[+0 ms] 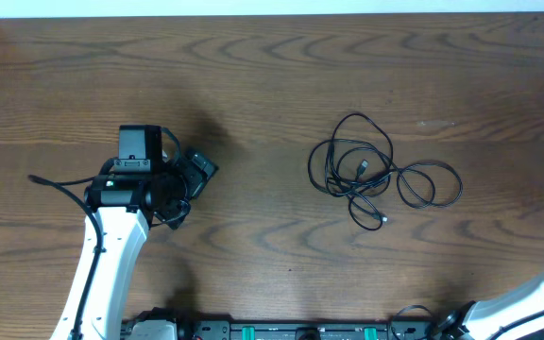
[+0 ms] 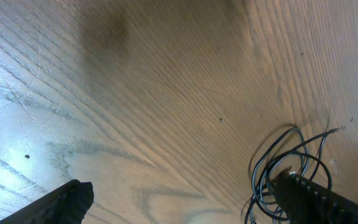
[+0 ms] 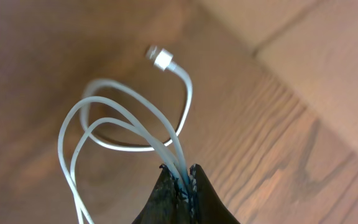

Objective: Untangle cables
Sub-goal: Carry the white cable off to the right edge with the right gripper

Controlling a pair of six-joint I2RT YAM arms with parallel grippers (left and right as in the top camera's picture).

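Partly: my right gripper [image 3: 184, 177] is pinching the white cable [image 3: 187, 93] at three o'clock; black cables [image 1: 362, 170] lying bunched, left gripper [image 2: 182, 190] gaping.

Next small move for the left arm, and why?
Probably reach the left gripper toward the black cables: it's open, empty and well clear of that bundle, while the right gripper is shut on the white cable.

Left end effector [image 2: 183, 185] wide, right [image 3: 183, 176] closed.
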